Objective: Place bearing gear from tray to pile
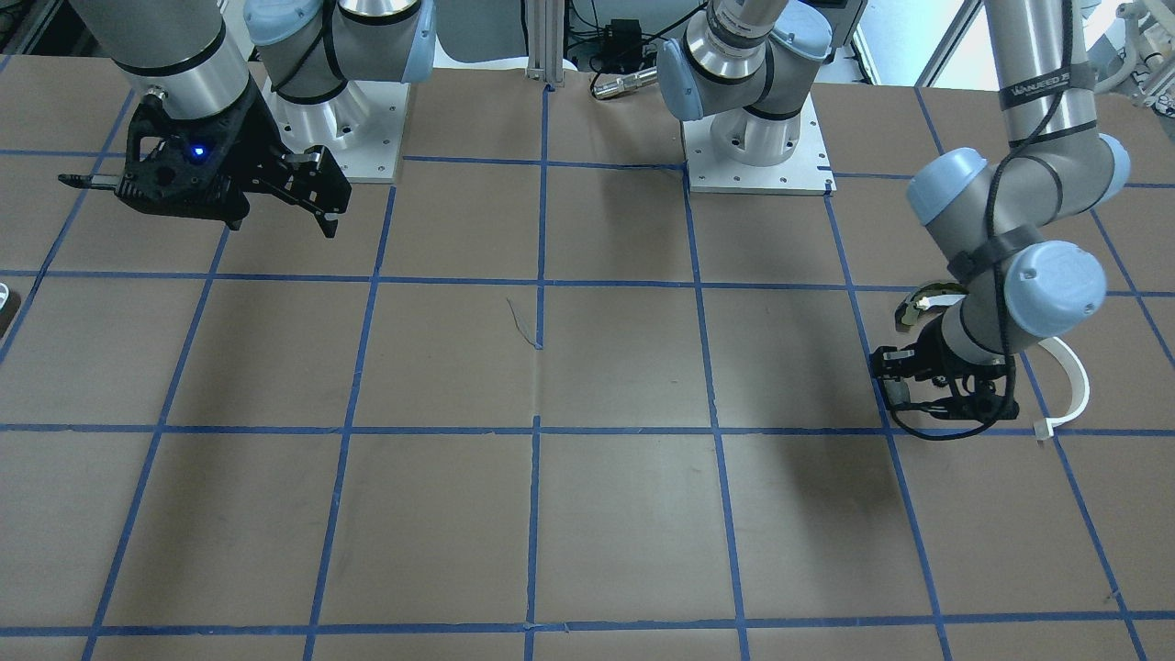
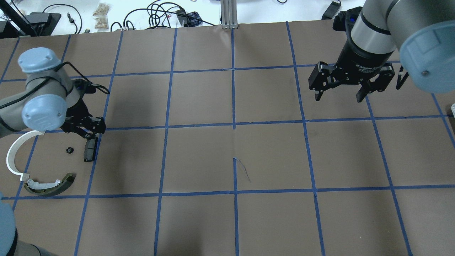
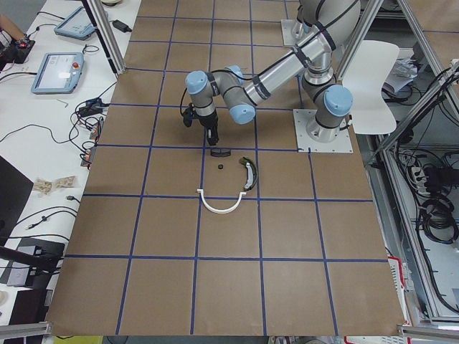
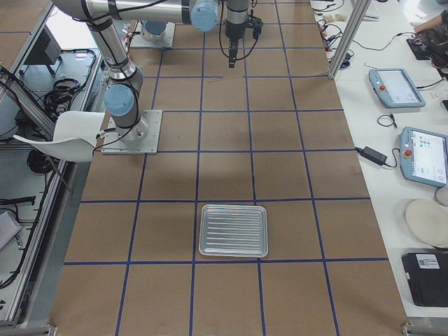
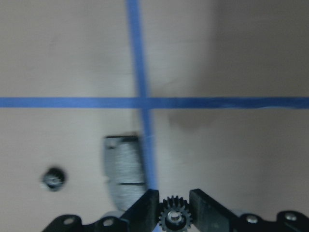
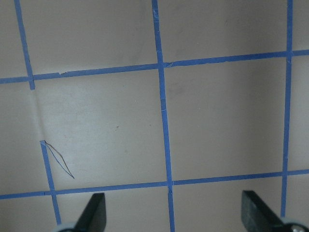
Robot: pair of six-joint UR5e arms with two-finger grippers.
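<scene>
Low in the centre of the left wrist view, your left fingers (image 5: 148, 207) are clamped on the gear (image 5: 175, 218), pinching its toothed rim just above the desk (image 5: 231, 154), near the black pad (image 5: 124, 166). It looks small, hard and light, and the teeth should resist slipping. Being round, it has no long axis; its bore faces the camera. The right fingers (image 2: 317, 85) hang wide apart, empty.

"2F Adaptive" on right tool (image 2: 338, 98)
</scene>
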